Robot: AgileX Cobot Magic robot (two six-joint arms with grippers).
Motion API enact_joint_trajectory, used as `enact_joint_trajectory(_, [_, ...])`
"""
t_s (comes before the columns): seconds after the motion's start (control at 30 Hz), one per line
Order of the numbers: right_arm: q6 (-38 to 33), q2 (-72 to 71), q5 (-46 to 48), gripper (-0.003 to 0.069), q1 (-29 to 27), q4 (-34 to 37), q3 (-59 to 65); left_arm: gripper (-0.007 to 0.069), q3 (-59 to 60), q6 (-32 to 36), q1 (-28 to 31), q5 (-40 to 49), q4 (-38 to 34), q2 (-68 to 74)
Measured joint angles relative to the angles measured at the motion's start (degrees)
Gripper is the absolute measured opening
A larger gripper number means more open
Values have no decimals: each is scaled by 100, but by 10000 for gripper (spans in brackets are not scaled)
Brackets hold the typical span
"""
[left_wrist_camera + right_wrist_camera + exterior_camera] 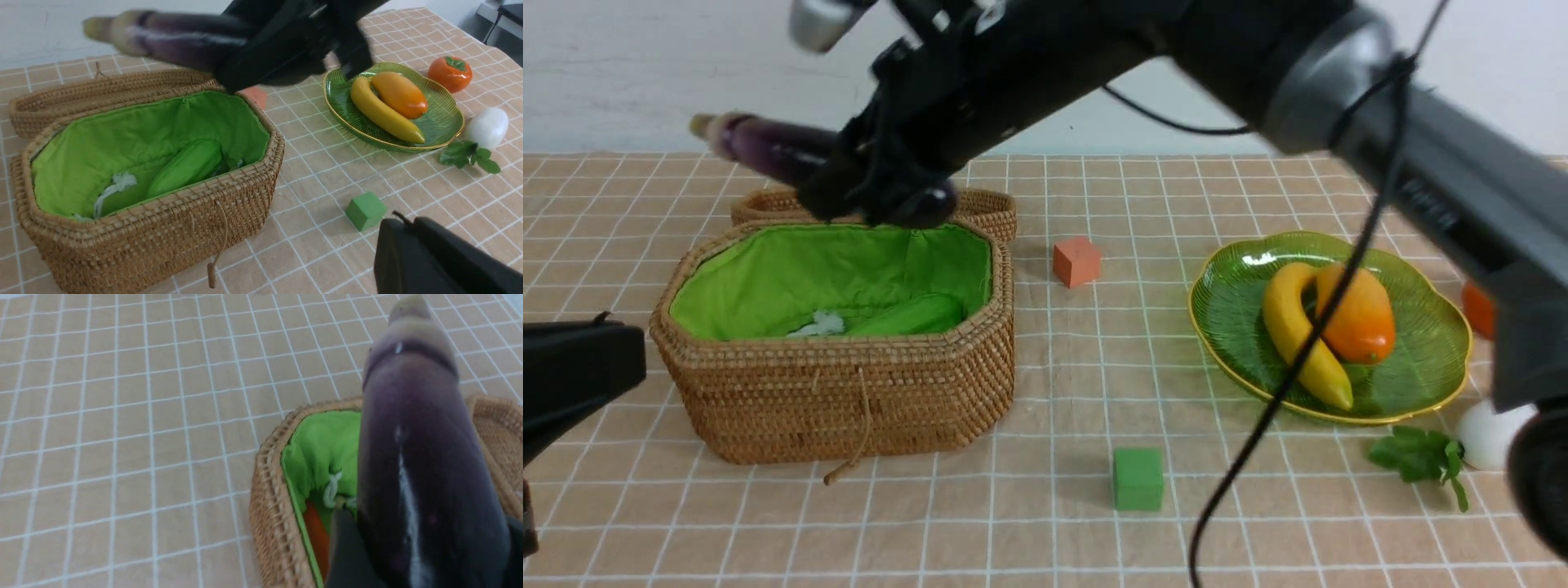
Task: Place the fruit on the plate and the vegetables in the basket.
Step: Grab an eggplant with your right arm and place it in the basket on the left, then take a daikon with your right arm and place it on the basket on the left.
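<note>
My right gripper [874, 192] is shut on the dark purple eggplant [768, 151], holding it level above the far rim of the open wicker basket [849, 392]. In the right wrist view the eggplant [412, 437] fills the jaws over the green lining. A cucumber [186, 167] and a carrot [318, 535] lie in the basket. On the green plate [1233, 318] rest the banana [1298, 335] and mango [1356, 314]. The persimmon [449, 73] and the white radish [488, 127] sit on the cloth beside the plate. My left gripper [402, 222] hovers shut and empty near the front left.
An orange-pink cube [1076, 261] sits between basket and plate, and a green cube [1138, 479] lies nearer the front. The basket's lid [988, 208] lies open behind it. The right arm's cable [1258, 433] hangs in front of the plate.
</note>
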Motion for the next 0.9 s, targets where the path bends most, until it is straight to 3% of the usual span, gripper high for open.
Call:
enact_joint_trajectory(0.17, [-62,485,-813,400,149,-436,19,24,0,5,0,-29,-7,0])
enact_joint_trajectory(0.27, [-62,551,-812,492,156,-607,33,24,0,5,0,-29,-12,0])
enact_joint_trajectory(0.37, [-44,432,-542,644,156,-800,33,24,0,9,0,-74,-19,0])
enact_joint_trajectory(0.5, [427,45,74,670,111,-1198,33,24,0,16,0,-246,-19,0])
enact_joint_trajectory(0.6, [1273,-492,795,611,-3,-1724,22,24,0,28,0,-362,-21,0])
enact_joint_trajectory(0.7, [2112,-997,1612,497,-195,-2285,-15,24,0,28,0,-419,-31,0])
enact_joint_trajectory(0.87, [3036,-1615,2214,200,-662,-3222,60,24,0,28,0,-611,-66,0])
enact_joint_trajectory(0.9, [3109,-1662,2214,176,-686,-3294,76,24,0,28,0,-621,-65,0])
